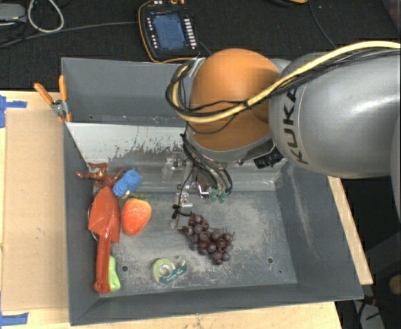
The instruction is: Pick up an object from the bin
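Camera view, down in the grey bin (310,252), near the middle: the gripper (200,204), spread open with nothing between, poised just over the 11 o'clock end of a dark purple grape bunch (210,240). Toward 9 o'clock from that bunch, an orange-red strawberry (136,215) beside a red toy shovel (104,232), with a blue block (126,182) at 10 o'clock; at 7 o'clock, a small green-and-white ring (166,270) lying apart.

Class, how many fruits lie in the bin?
2: a strawberry at the left beside the red shovel, and grapes in the middle. The arm may hide others.
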Controlling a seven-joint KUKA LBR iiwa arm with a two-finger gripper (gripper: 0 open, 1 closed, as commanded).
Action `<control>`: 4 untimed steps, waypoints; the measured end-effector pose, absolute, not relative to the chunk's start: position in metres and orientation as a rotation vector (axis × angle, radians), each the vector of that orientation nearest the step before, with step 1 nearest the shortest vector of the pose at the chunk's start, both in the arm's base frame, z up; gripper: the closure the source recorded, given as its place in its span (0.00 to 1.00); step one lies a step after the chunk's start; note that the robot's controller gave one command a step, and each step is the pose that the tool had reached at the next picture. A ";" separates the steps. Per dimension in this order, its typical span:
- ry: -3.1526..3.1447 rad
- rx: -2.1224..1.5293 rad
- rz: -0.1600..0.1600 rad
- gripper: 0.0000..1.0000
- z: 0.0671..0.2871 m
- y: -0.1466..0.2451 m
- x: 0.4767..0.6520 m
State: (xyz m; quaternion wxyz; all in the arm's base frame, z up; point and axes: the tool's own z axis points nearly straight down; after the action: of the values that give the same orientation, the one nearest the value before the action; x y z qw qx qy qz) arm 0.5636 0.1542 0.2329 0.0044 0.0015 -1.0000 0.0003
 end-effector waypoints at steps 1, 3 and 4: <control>-3.140 -0.003 0.000 0.00 0.237 0.153 0.565; -3.146 0.209 -0.006 0.00 0.150 0.032 0.558; -3.128 -0.076 0.000 0.00 0.098 0.045 0.539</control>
State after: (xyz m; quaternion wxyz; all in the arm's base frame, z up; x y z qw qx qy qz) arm 0.5387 0.0453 0.0983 0.0061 -0.0243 -0.9997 -0.0001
